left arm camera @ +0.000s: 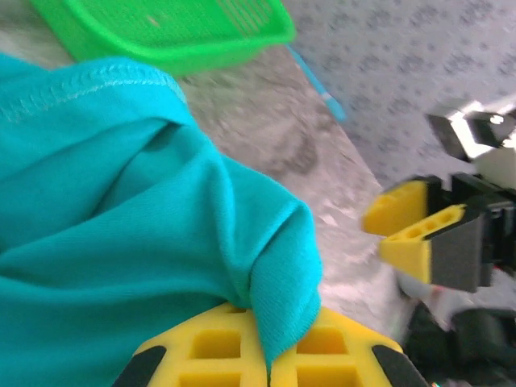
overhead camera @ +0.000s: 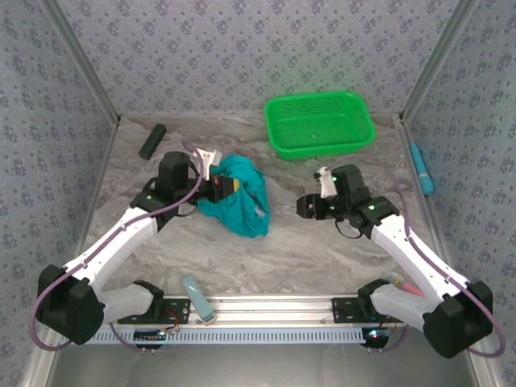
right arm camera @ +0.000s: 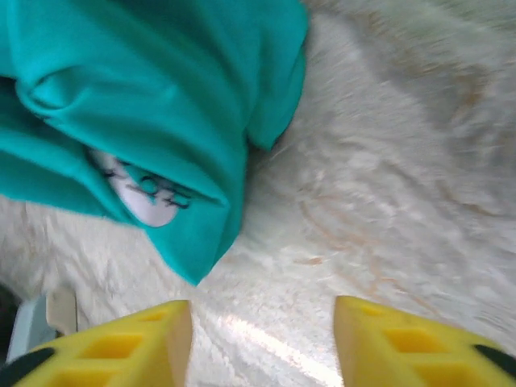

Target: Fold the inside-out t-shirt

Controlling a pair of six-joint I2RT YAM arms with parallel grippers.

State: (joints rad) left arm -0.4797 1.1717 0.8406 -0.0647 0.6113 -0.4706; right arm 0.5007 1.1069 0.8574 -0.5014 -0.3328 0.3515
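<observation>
**Operator:** Where is the plain teal soft-cloth t-shirt (overhead camera: 240, 197)?

**Technician:** It hangs bunched from the left gripper over the marbled grey-white table (overhead camera: 322, 250), left of centre. It is well apart from the bright green plastic mesh basket (overhead camera: 319, 122) at the far side. In the right wrist view, a white patch with dark print (right arm camera: 145, 197) shows among the folds.

**Operator:** What is the state of the left gripper (left arm camera: 270, 359)?

**Technician:** Its yellow fingers are pressed together on a fold of the t-shirt at the cloth's left side. The cloth is pinched between them.

**Operator:** And the right gripper (right arm camera: 262, 339)?

**Technician:** Its yellow fingers stand spread, with bare table between them and nothing held. It hangs to the right of the t-shirt, apart from it, and faces the cloth.
</observation>
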